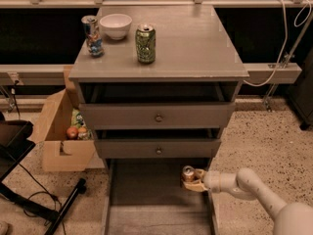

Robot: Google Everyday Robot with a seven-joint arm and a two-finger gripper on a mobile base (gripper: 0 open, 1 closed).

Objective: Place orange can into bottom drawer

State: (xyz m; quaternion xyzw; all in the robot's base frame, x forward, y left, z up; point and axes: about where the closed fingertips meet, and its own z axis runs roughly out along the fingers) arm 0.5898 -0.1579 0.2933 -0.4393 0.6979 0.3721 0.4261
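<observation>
Camera view, pincer [192, 182] clenched around upright orange can [188, 172], at right side of pulled-out bottom drawer [146, 199], arm [249, 185] reaching from lower right

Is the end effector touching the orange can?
Touching. The camera view shows the end effector, over the right side of the bottom drawer, with its fingers closed around the orange can.

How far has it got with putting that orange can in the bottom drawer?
Done: the bottom drawer stands open. In hand: the pincer grips the orange can over the drawer's right side. Left: set it on the drawer floor and let go.
</observation>
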